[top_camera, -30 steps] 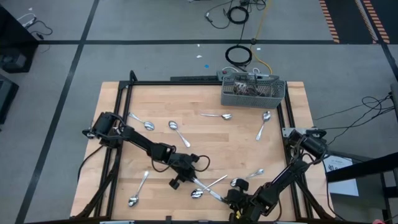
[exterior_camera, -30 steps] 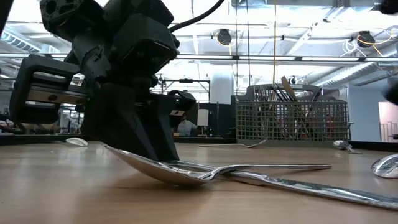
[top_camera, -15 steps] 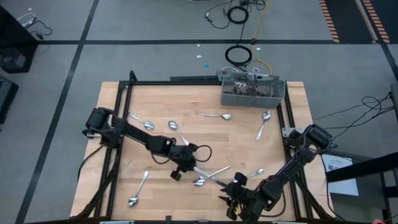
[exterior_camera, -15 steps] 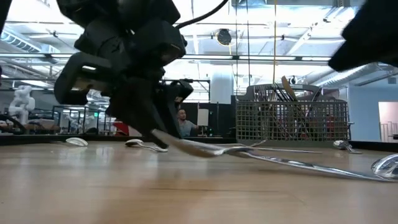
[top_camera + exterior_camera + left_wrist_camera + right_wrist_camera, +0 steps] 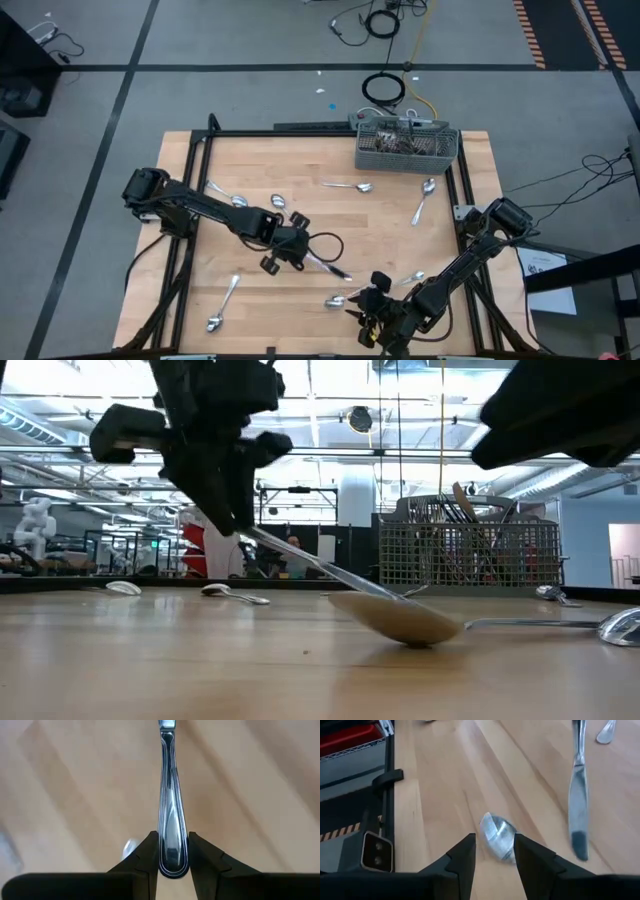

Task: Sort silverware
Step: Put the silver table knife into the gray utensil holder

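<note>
The left gripper (image 5: 173, 851), over the middle of the wooden surface (image 5: 200, 170), has its jaws clamped on the handle end of a knife (image 5: 328, 266), which hangs clear of the wood. In the low view the knife (image 5: 320, 565) slopes down and away from the jaws, and in the high view its long axis runs slantwise toward the front right, blade end leading. The grip sits at the very tip of the handle, so the piece can swing; the carry to the mesh basket (image 5: 407, 148) at the back right should probably be slow, with the wrist turned until the knife hangs nearly upright, so it drops in cleanly among the pieces already standing there. The right gripper (image 5: 494, 851) hovers near the front edge with its jaws apart, well above the bowl of a spoon (image 5: 497, 837) that lies flat on the wood, not yet gripped. That spoon (image 5: 342, 299) lies roughly crosswise. To lift it, closing on the narrow neck or handle looks safer than on the rounded bowl, which could slip out. Other spoons lie scattered well apart.
</note>
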Motion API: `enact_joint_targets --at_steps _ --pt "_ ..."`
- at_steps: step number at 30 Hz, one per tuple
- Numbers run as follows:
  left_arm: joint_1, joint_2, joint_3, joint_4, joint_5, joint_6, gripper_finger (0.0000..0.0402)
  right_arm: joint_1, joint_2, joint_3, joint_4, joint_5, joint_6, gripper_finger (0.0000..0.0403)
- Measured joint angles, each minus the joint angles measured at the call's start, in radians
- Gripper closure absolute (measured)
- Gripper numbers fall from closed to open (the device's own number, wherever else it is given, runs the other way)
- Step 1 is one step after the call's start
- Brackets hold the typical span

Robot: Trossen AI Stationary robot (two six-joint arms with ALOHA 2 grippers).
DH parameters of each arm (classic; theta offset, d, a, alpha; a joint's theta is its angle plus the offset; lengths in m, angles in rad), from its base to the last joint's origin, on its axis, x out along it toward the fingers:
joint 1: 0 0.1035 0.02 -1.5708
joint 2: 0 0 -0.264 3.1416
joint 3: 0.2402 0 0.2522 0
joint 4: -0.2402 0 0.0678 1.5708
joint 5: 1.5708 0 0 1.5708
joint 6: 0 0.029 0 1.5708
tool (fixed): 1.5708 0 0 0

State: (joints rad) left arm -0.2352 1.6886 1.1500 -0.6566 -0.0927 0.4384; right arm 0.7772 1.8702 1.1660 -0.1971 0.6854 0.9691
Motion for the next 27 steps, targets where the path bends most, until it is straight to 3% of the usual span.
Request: enact_joint_targets --at_steps 3,7,15,21,27 --pt "0.0 -0.014 0.049 -0.074 -0.044 0.014 0.0313 -0.012 0.0 0.0 0.012 0.0 -0.014 0.0277" --pt "0.008 -0.086 0.063 -0.03 -0.046 -0.019 0.0313 -0.019 0.0 0.0 0.078 0.005 -0.048 0.0277" --pt "0.084 -0.343 -0.009 0.003 -0.076 -0.183 0.0315 -0.009 0.0 0.0 0.315 0.122 -0.159 0.0277" --pt "0.138 -0.576 -0.203 0.174 -0.085 -0.328 0.0315 -0.01 0.0 0.001 0.499 0.131 -0.287 0.0277" --pt "0.137 -0.796 -0.519 0.582 -0.035 -0.574 0.0315 -0.038 -0.001 0.001 0.624 0.208 -0.4 0.0277"
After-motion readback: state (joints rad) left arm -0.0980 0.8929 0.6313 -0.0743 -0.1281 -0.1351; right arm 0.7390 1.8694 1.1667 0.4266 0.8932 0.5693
